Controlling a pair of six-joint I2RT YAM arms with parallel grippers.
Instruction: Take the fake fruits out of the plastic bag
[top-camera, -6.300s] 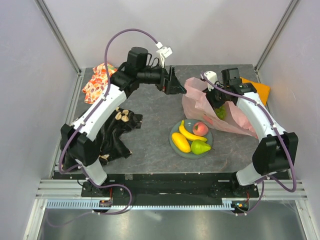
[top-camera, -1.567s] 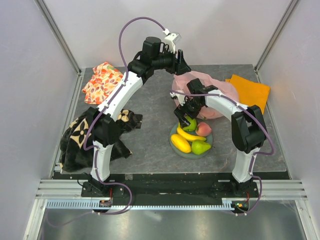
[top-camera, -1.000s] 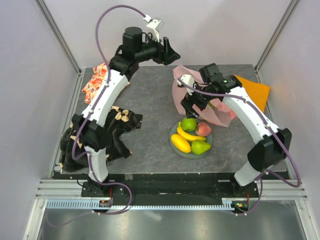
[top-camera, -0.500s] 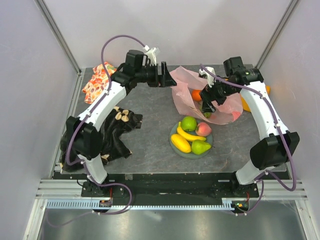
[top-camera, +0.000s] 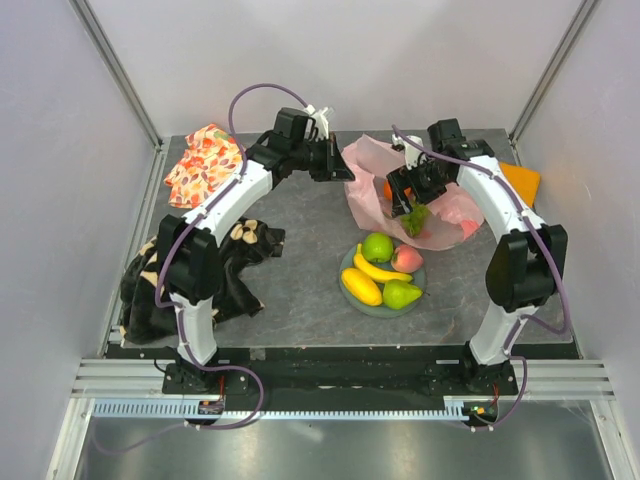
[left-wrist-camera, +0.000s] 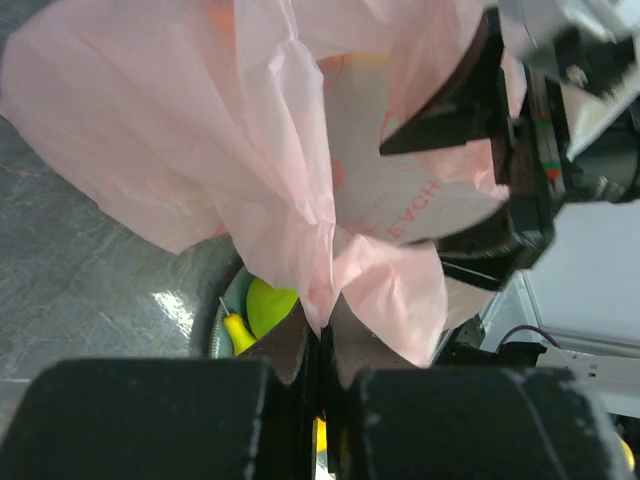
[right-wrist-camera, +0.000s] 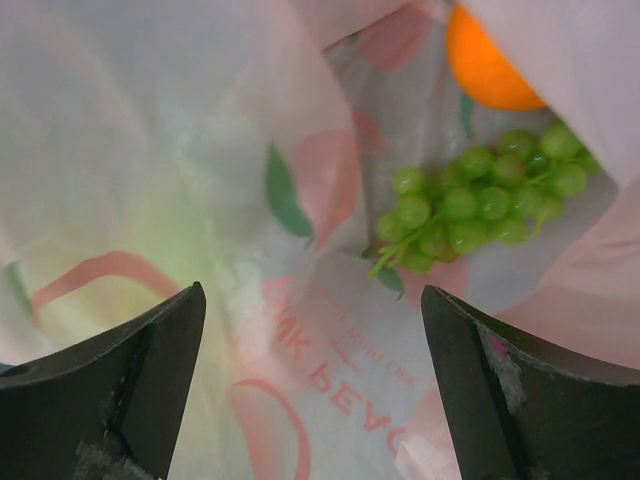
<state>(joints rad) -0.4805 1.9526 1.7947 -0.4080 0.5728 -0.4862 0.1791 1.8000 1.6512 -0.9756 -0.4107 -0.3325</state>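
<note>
The left gripper (left-wrist-camera: 322, 335) is clamped tight on a fold of the bag (top-camera: 445, 225), at the 9 o'clock edge of its mouth. I'd say it is there to hold the thin plastic up and open, so the other arm has a way in.

The right gripper (right-wrist-camera: 310, 293) hangs over the opening with its fingers spread wide and nothing between them, pointing down into the bag. Its own camera shows why. The grapes (right-wrist-camera: 470, 205) lie on the bag's floor just ahead of the fingers, toward 1 o'clock. The orange (right-wrist-camera: 490, 60) sits beyond them, partly under a flap of plastic. Those two are all I can see left inside, though the folds could hide more.

The bag itself lies toward 2 o'clock on the table. At 6 o'clock from it is the plate (top-camera: 345, 265), carrying the apple (top-camera: 377, 247), banana (top-camera: 380, 269), mango (top-camera: 361, 285), pear (top-camera: 400, 294) and peach (top-camera: 404, 258), all out of the bag already.

My guess is the grapes go next, being nearest and uncovered. The snag is the film: a wide grab could pinch plastic along with the bunch.
</note>
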